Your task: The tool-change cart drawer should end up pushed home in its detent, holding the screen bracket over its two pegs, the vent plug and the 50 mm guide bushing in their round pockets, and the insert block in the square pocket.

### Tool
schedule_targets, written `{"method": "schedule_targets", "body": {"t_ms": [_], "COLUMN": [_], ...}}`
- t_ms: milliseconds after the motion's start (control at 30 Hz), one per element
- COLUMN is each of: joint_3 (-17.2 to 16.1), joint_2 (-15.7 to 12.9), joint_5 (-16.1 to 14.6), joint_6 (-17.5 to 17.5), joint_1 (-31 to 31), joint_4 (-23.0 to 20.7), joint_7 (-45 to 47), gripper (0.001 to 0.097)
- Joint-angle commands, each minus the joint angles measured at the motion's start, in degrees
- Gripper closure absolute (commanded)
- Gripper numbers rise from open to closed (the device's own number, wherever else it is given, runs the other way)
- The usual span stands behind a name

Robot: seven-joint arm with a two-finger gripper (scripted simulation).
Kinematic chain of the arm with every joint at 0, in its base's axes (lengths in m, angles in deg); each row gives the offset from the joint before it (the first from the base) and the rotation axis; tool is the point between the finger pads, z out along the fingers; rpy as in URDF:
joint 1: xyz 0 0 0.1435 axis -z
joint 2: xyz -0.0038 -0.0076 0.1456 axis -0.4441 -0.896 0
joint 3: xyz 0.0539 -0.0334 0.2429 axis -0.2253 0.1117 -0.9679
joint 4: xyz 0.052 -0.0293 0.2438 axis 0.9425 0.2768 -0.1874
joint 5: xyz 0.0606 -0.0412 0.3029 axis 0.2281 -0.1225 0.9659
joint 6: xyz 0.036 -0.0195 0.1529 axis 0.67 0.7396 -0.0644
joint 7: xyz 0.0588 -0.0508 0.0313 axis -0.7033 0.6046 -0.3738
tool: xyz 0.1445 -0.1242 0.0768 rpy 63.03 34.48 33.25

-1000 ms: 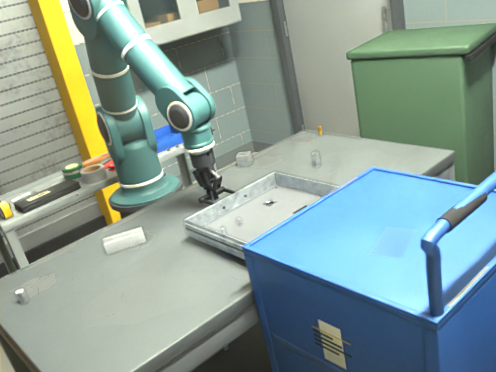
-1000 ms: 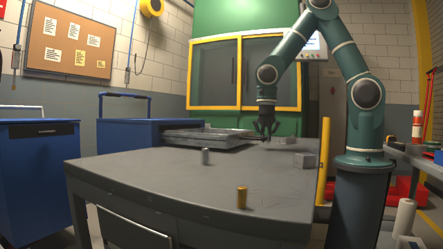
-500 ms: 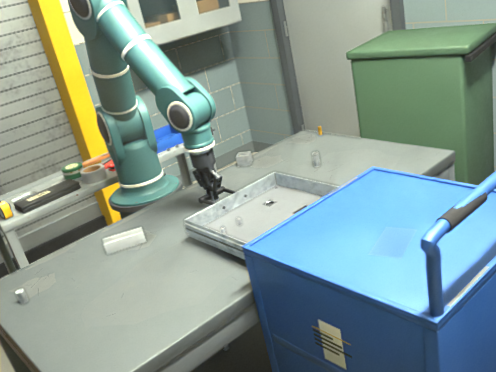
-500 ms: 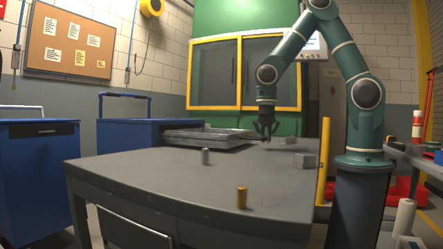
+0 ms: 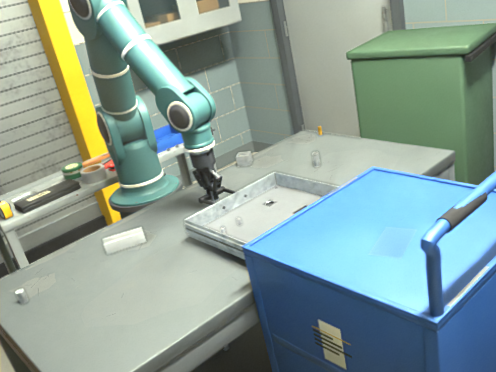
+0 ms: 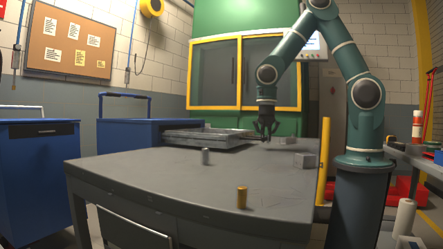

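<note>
The grey metal drawer (image 5: 260, 207) (image 6: 207, 136) stands pulled out of the blue tool-change cart (image 5: 380, 270) (image 6: 145, 133) over the table, and its dark front handle (image 5: 220, 192) (image 6: 251, 137) is held in my closed gripper (image 5: 212, 194) (image 6: 265, 137). The drawer tray shows two small pegs and a small dark mark. A white flat block (image 5: 124, 240) lies on the table left of the drawer. A grey cube (image 6: 304, 160) sits near my base. A grey cylinder (image 6: 205, 156) (image 5: 21, 295) and a yellow cylinder (image 6: 242, 197) (image 5: 319, 130) stand upright on the table.
The drawer's front rim is right by my fingers. A pale part (image 5: 244, 158) (image 6: 288, 140) and a clear cylinder (image 5: 315, 158) sit on the far table. A yellow post (image 6: 322, 160) stands by my base, a green cabinet (image 5: 425, 95) behind, and a second blue cart (image 6: 31, 173) stands apart.
</note>
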Motion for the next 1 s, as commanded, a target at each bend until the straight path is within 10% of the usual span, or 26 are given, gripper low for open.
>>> {"method": "schedule_targets", "body": {"t_ms": [0,367,967], "joint_3": [0.0,0.0,-0.2], "joint_2": [0.0,0.0,0.4], "joint_5": [0.0,0.0,0.2], "joint_6": [0.0,0.0,0.5], "joint_1": [0.0,0.0,0.2], "joint_4": [0.0,0.0,-0.1], "joint_7": [0.0,0.0,0.2], "gripper": [0.0716,0.0501,0.0501]}}
